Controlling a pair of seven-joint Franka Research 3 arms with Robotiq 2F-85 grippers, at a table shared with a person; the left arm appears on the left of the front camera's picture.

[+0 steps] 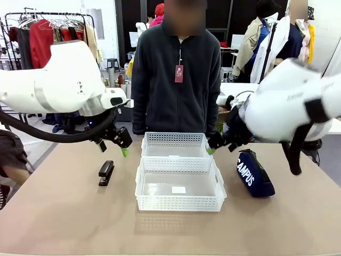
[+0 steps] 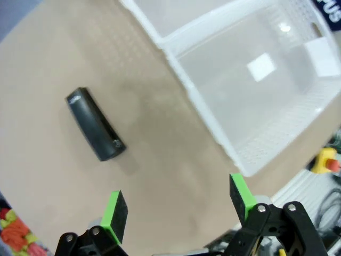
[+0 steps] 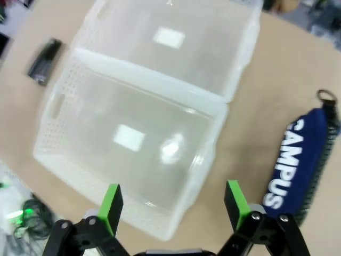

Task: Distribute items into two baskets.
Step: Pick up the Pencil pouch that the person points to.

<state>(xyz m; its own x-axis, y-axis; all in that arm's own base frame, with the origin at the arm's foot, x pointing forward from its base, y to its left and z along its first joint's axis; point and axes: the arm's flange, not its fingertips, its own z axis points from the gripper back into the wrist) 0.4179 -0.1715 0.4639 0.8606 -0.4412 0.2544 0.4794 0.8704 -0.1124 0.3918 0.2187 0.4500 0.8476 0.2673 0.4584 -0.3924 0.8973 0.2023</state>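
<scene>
Left fingers [image 2: 116,210] and right fingers [image 3: 112,205] spread, empty — tan table [image 1: 64,213] below, clothes rack [image 1: 53,25] beyond

The room is bright, with soft light from above, so the stapler [image 1: 106,173] and the baskets [image 1: 180,205] drop only small, pale shadows on the table [image 1: 64,213]. The right wrist view looks smeared and fuzzy all over, even the white letters on the pouch [image 3: 298,154], and a shiny white spot glints on the clear plastic. The left wrist view is a bit sharper, but its corners go soft and things there look bent.
</scene>
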